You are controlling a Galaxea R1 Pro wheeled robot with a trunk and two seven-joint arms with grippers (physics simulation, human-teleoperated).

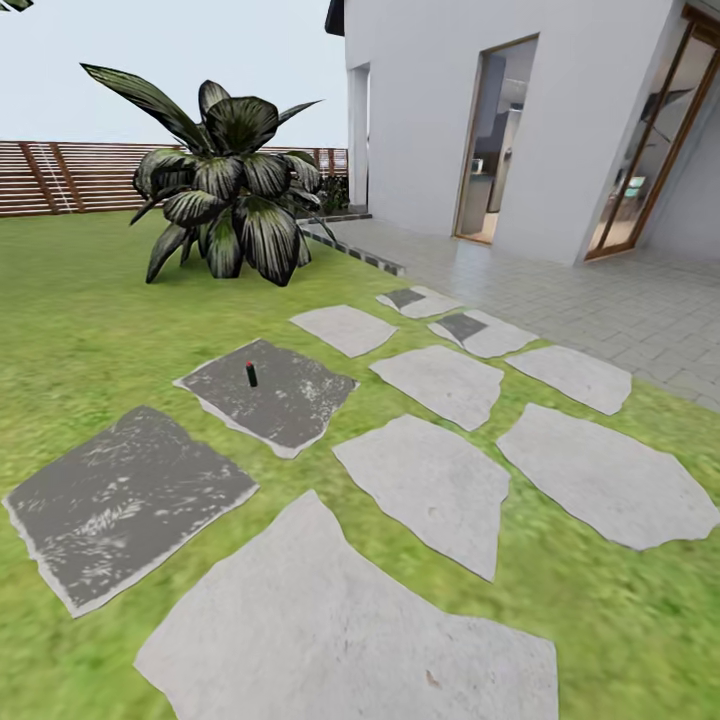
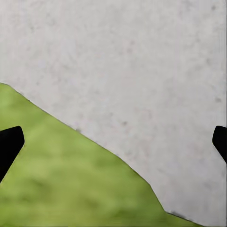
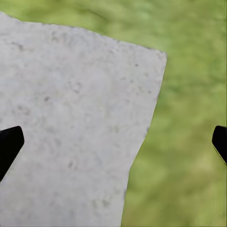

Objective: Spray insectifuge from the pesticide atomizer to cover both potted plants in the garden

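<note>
While I stood on the lawn (image 1: 80,330) facing the white house (image 1: 440,120), the whole garden lay before my head camera, and I judged I had not yet begun the pick-up. The house, with its glass doors and a paved terrace (image 1: 600,300), took up the right; a brown slatted fence (image 1: 60,175) closed off the far left. In front of the fence rose the big striped-leaf plant (image 1: 230,180), which was not one of the plants I had to spray.

Flat stepping stones (image 1: 430,480) were scattered across the grass, some pale, some darker. On one dark stone (image 1: 285,400) stood the spray bottle (image 1: 251,374), upright, dark with a red top, well apart from me and alone on its slab. Standing upright, it looked easy to take from the side once I drove closer.

My left jaws (image 2: 113,142) pointed down at a pale stone (image 2: 142,71) and grass, both tips wide apart at the picture's edges, open and empty. My right jaws (image 3: 113,142) hung likewise over another stone edge (image 3: 71,118), open, holding nothing. I guessed both arms were tucked for travel.

The two small potted plants were nowhere I could make out. The bottle was too small to tell its nozzle or which way it faced, and the rooms behind the glass were a blur.
</note>
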